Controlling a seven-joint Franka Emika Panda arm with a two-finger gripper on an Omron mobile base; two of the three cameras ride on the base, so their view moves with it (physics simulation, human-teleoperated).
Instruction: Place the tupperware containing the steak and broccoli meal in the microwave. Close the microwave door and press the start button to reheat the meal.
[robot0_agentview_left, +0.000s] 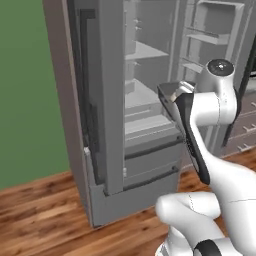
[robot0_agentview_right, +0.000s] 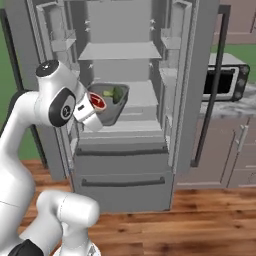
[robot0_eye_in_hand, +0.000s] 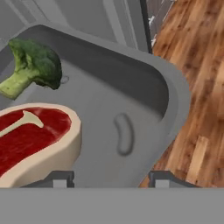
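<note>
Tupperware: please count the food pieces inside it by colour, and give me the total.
In the tupperware:
Green, the broccoli floret: 1
Red with a tan rim, the steak: 1
Total: 2

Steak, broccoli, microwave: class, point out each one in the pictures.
steak (robot0_eye_in_hand: 30, 140), hand view, on its red top face.
broccoli (robot0_eye_in_hand: 37, 65), hand view, on the dark green head.
microwave (robot0_agentview_right: 222, 82), right base view, on its black door window.
</note>
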